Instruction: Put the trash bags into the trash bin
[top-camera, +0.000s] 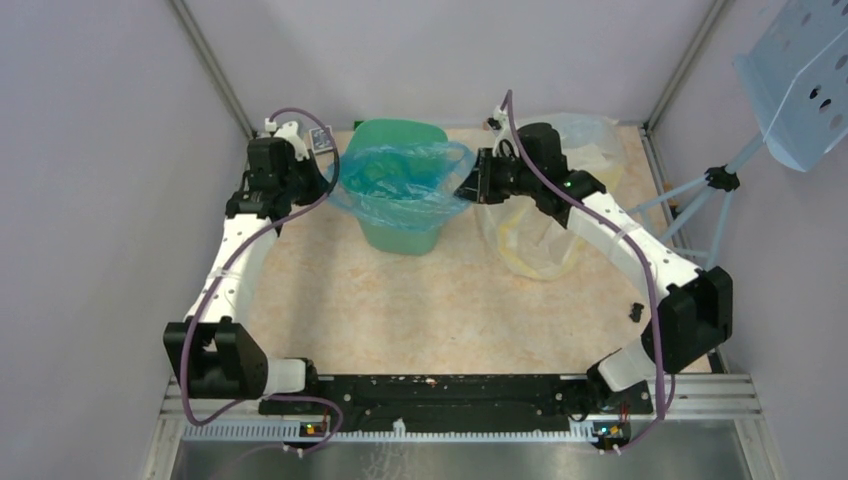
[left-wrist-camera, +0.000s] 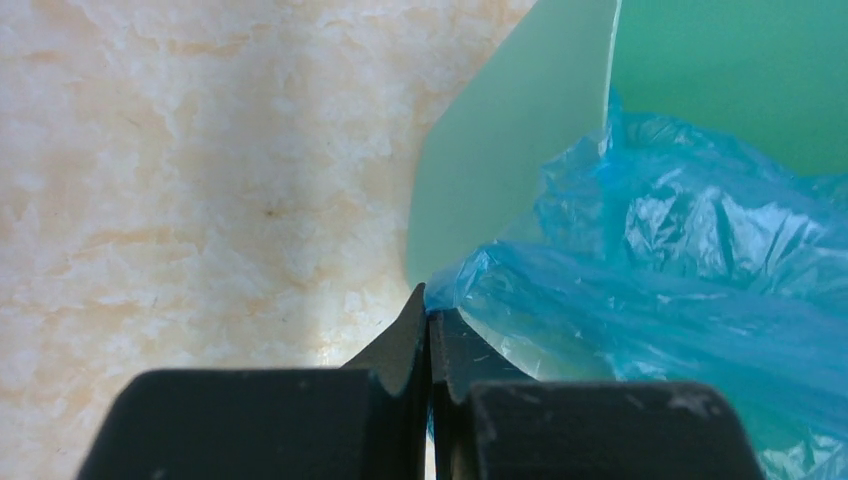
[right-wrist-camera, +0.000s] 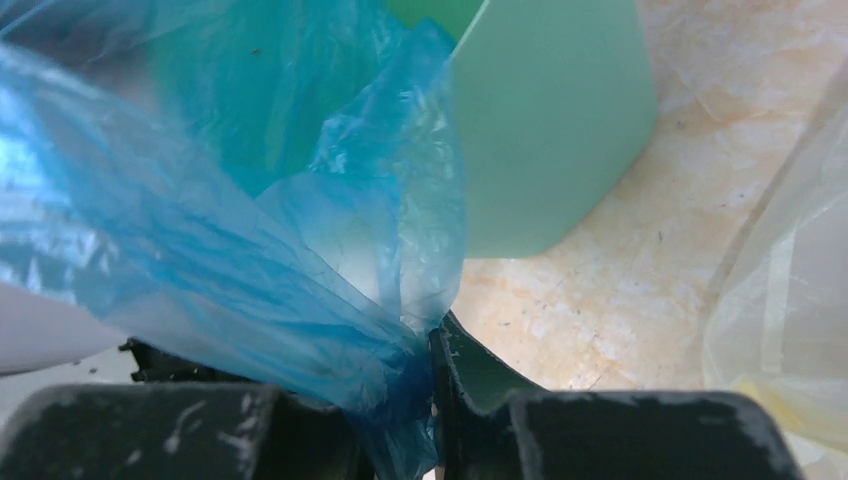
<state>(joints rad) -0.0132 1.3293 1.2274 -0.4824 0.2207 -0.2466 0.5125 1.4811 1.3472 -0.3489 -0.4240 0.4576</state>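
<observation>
A: The thin, crinkly, translucent blue plastic bag (top-camera: 400, 172) sits in the mouth of the mint-green, round-cornered plastic bin (top-camera: 400, 238). Its edges are drawn out past the rim on both sides. Grips?

B: The left gripper (left-wrist-camera: 428, 310) is pressed fully closed, with a corner of film apparently nipped at the very tips. The right gripper (right-wrist-camera: 428, 345) is clamped on a thick bunched fold, and film spills out around the fingers.

A: Risks?

B: The left hold looks slight. An outward pull likely slips it free, and that side would drop into the bin. The film is thin, so two arms pulling apart could tear it at the rim. The bin looks light and tapered, and nothing steadies it. A sideways tug through the bag may tip it or drag it over the marbled beige tabletop (top-camera: 420, 310).

A: Surroundings?

B: A large clear, yellow-banded plastic bag (top-camera: 540, 245) lies just beside the bin, under the right arm. It is near enough to be snagged or swept if that arm drops. A small black object (top-camera: 635, 310) sits by the right elbow, well apart; I cannot tell what it is. The rim itself is the one edge the film must pass.
</observation>
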